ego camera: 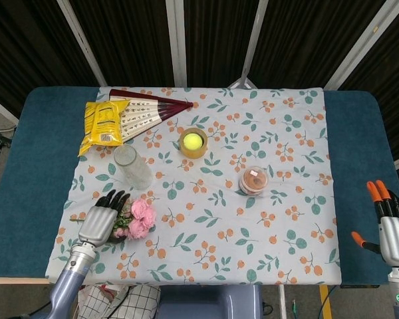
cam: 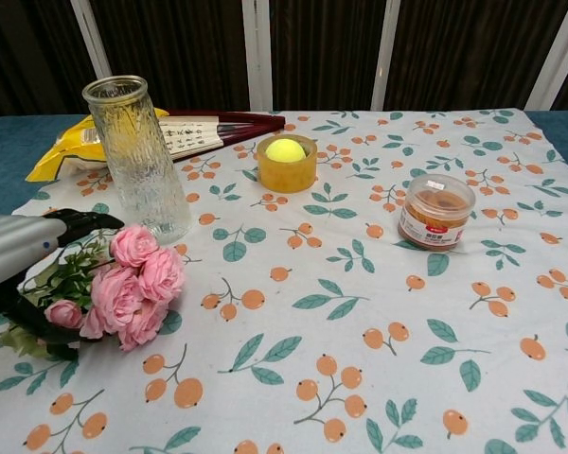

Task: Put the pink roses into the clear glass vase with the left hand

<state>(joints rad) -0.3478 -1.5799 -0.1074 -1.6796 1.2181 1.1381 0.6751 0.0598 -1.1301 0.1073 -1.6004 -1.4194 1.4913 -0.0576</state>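
A bunch of pink roses (ego camera: 141,219) (cam: 137,284) lies on the floral cloth at the front left, its blooms pointing right and its green leaves to the left. My left hand (ego camera: 103,216) (cam: 28,253) hovers over the leafy stem end. Its fingers (cam: 83,223) are spread above the leaves and the thumb sits below them, not closed on the stems. The clear glass vase (ego camera: 133,166) (cam: 137,156) stands upright and empty just behind the roses. My right hand (ego camera: 391,229) hovers off the cloth at the table's right edge, fingers apart and holding nothing.
A yellow snack bag (ego camera: 104,123) and a folding fan (ego camera: 149,109) lie behind the vase. A tape roll holding a yellow ball (ego camera: 193,142) (cam: 285,159) sits mid-table. A small clear jar (ego camera: 254,180) (cam: 435,210) stands to its right.
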